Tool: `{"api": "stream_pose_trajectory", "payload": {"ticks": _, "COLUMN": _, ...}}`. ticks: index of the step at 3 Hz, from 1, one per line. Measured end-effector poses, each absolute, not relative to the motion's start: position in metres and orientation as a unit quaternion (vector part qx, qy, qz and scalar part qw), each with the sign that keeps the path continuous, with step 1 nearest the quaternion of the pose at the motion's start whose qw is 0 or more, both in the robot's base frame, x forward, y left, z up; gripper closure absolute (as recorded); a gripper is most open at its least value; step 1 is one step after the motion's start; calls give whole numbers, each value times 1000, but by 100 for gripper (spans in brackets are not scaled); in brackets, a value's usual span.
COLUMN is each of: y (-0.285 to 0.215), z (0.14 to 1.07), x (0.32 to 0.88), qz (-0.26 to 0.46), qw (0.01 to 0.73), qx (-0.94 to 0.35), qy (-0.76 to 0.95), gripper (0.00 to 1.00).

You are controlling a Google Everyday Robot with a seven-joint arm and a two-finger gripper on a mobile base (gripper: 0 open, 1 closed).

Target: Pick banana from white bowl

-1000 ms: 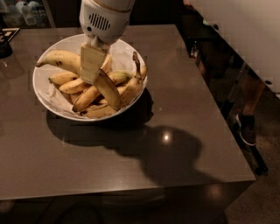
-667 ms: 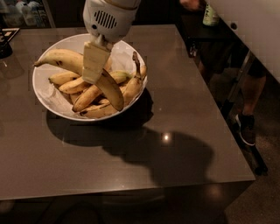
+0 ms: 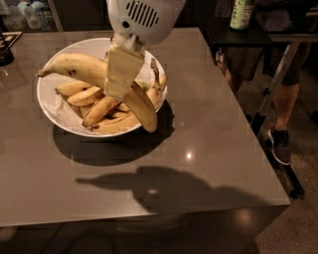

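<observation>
The white bowl (image 3: 54, 111) sits at the table's back left and holds several small yellow bananas. My gripper (image 3: 119, 79) hangs over the bowl's middle, shut on the banana (image 3: 74, 65). This long, thick, curved banana has brown spots; its stem end points left past the bowl's rim. Its other end (image 3: 146, 116) droops over the bowl's front right rim. It is lifted above the smaller bananas (image 3: 97, 109). The near finger (image 3: 120, 72) hides the banana's middle.
The grey table (image 3: 198, 149) drops off at its right and front edges. A person's legs (image 3: 280, 99) and a stand's metal leg (image 3: 271, 101) are at the right. A green bottle (image 3: 242, 14) stands on a dark surface behind. A dark object (image 3: 5, 49) sits far left.
The gripper has risen with the long banana in its hold; the banana has come up out of the pile and now hangs above the bowl. The shadow on the table has become narrower.
</observation>
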State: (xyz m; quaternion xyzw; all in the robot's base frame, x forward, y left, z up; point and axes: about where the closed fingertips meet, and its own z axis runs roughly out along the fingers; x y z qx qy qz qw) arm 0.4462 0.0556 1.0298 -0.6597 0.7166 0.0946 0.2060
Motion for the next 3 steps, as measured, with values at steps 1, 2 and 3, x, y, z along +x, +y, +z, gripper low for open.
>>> {"api": "stream_pose_trajectory", "payload": {"ticks": 1, "y": 35, "z": 1045, "x": 424, "qz": 78, "qw": 218, "qx": -648, "qy": 726, "gripper": 100}}
{"api": "stream_pose_trajectory", "payload": {"ticks": 2, "y": 21, "z": 1051, "x": 410, "qz": 71, "qw": 225, "qx": -634, "qy": 736, "gripper": 100}}
{"api": "stream_pose_trajectory", "payload": {"ticks": 3, "y": 24, "z": 1063, "x": 403, "qz": 65, "qw": 239, "qx": -636, "qy": 731, "gripper": 100}}
